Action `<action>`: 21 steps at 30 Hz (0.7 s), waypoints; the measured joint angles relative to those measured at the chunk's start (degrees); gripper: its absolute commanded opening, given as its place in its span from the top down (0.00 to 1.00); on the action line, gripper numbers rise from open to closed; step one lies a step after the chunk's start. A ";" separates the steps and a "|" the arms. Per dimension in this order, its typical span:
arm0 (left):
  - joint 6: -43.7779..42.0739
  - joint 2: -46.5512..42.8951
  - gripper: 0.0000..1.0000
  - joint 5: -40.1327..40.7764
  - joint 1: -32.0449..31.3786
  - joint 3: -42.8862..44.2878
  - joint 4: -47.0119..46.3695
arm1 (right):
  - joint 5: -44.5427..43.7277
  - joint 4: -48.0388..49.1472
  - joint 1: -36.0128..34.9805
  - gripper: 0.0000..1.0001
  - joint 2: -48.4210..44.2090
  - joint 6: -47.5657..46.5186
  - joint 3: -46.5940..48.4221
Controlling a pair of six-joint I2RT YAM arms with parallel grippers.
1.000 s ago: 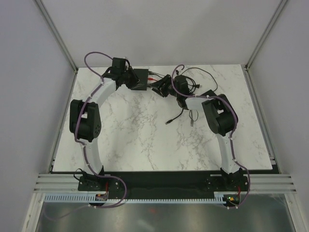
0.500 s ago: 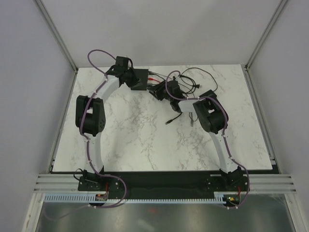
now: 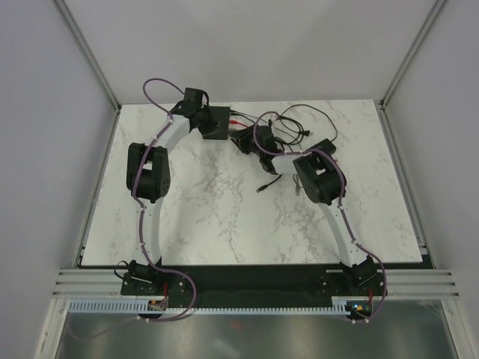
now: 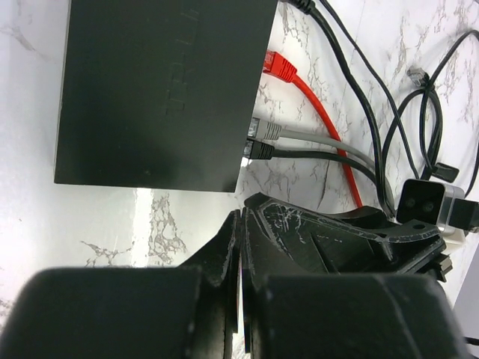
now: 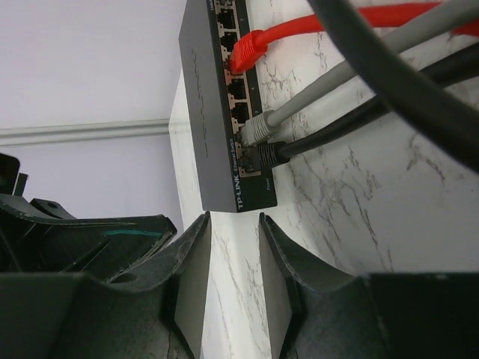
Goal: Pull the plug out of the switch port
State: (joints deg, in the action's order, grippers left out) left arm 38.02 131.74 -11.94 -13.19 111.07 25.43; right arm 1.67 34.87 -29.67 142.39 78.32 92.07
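Switch (image 3: 217, 122) lies flat at far centre-left of tabletop (image 3: 224, 217), port row facing right. Red plug (image 5: 245, 46), grey plug (image 5: 258, 127) and black plug (image 5: 271, 155) all seated in ports, cables trailing right. Left tool (image 4: 241, 224) closed, fingers pressed together, nothing held, near switch's front right corner; contact can't be told. Right tool (image 5: 234, 224) slightly open, narrow gap, empty, near the port side, apart from the plugs
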 measured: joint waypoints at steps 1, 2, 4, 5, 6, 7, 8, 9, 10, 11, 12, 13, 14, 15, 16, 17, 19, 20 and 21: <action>0.00 0.07 0.98 0.09 0.07 0.11 0.04 | -0.37 -0.11 -0.20 0.60 0.22 0.07 0.37; -0.02 0.15 0.98 0.33 0.11 0.35 0.02 | -0.68 -0.33 -0.31 0.60 0.44 0.15 0.85; -0.13 0.59 0.98 1.05 0.15 1.27 -0.02 | -1.60 -0.66 -0.63 0.60 1.18 0.39 2.38; -0.20 0.92 0.98 1.27 0.22 1.97 0.02 | -1.97 -1.09 -0.79 0.60 1.40 0.57 2.97; -0.28 1.25 0.98 1.38 0.24 2.51 -0.13 | -2.25 -1.29 -0.87 0.60 1.53 0.68 3.32; -0.33 1.68 0.98 1.46 0.28 3.17 -0.22 | -2.75 -1.53 -0.90 0.60 1.64 0.96 3.67; -0.35 1.99 0.98 1.53 0.35 3.67 -0.28 | -3.19 -1.62 -0.98 0.61 1.70 1.03 3.82; -0.35 2.43 0.98 1.55 0.39 4.11 -0.26 | -3.52 -1.92 -1.03 0.61 1.70 1.18 3.93; -0.37 2.82 0.98 1.57 0.48 4.50 -0.28 | -3.96 -2.45 -1.09 0.61 1.70 1.25 4.09; -0.39 3.17 0.98 1.66 0.55 4.59 -0.28 | -4.33 -3.17 -1.09 0.61 1.77 1.31 4.39; -0.44 3.45 0.98 1.88 0.59 4.59 -0.26 | -4.68 -3.72 -1.09 0.61 1.84 1.40 4.70; -0.50 3.67 0.98 2.05 0.61 4.59 -0.26 | -4.96 -4.13 -1.09 0.61 1.84 1.42 4.83; -0.63 3.89 0.98 2.25 0.63 4.59 -0.20 | -5.16 -4.33 -1.09 0.61 1.84 1.42 4.85; -0.79 4.11 0.98 2.38 0.70 4.59 -0.22 | -5.31 -4.57 -1.09 0.61 1.84 1.46 4.85; -0.90 4.28 0.98 2.43 0.79 4.59 -0.20 | -5.55 -4.90 -1.09 0.60 1.84 1.46 4.85; -1.05 4.44 0.98 2.45 0.85 4.59 -0.22 | -5.66 -5.20 -1.07 0.60 1.84 1.55 4.85; -1.22 4.61 0.98 2.43 0.98 4.59 -0.17 | -5.95 -5.40 -1.03 0.60 1.88 1.86 4.85; -1.27 4.63 0.98 2.43 1.09 4.59 -0.20 | -6.10 -5.38 -1.03 0.60 1.90 2.01 4.85; -1.31 4.63 0.98 2.40 1.22 4.61 -0.20 | -6.25 -5.40 -1.03 0.60 1.90 2.23 4.85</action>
State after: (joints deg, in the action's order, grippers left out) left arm 36.71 136.38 -9.54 -11.97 115.68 25.23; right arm -4.58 29.47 -30.70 144.29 80.55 96.92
